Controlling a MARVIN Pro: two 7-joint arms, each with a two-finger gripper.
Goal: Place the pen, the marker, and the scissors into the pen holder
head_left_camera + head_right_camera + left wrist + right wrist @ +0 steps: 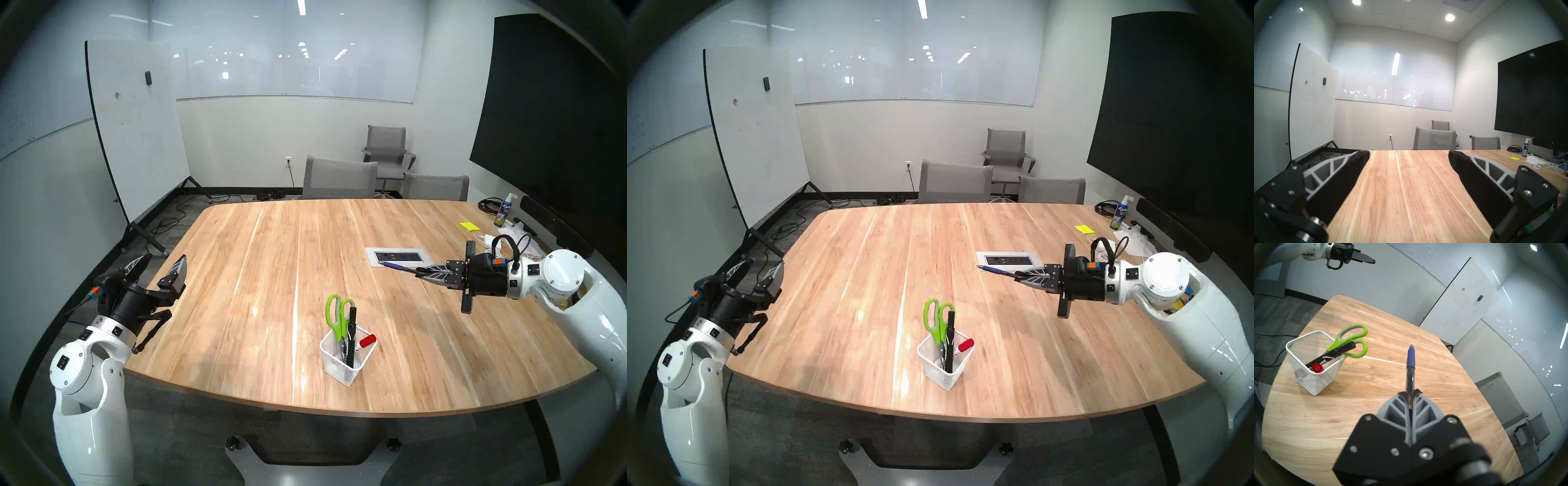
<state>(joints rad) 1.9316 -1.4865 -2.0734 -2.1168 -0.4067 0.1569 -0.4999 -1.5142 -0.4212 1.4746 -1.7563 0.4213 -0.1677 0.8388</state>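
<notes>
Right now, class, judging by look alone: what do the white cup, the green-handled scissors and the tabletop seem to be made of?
White square-rimmed mesh cup: likely painted metal wire, see-through weave.
Lime-green-handled scissors: probably matte plastic loops with grey inner lining; the blades are hidden in the cup.
Pale wooden tabletop: wood or veneer, streaky grain, slight sheen.

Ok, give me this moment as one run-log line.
right gripper: shut on pen, above table | left gripper: open, empty | pen holder: scissors, black marker, red-capped marker in | left: pen
</notes>
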